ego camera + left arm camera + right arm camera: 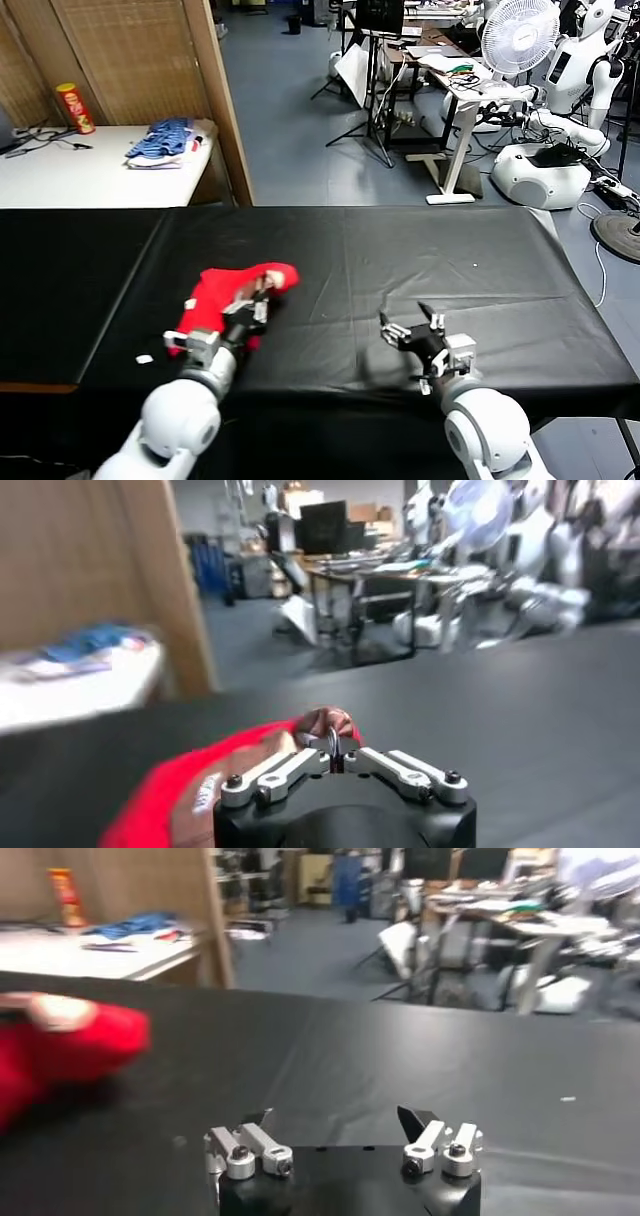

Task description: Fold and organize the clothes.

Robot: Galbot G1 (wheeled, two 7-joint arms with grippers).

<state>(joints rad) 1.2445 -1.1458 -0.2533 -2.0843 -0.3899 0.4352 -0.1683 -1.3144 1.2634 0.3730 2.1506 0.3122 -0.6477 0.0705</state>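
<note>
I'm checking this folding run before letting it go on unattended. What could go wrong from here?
1. The left tool is pinched on a bunched edge of the red T-shirt; pulling from there may drag the shirt into a tighter heap instead of flattening it.
2. The shirt lies near the front left of the black table, so a tug toward the robot could slide it off.
3. The right tool waits open, well away from the shirt, so nothing anchors the other side.

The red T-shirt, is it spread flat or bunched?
Bunched: the red T-shirt hangs rumpled from the left gripper, partly lifted off the black table.
</note>
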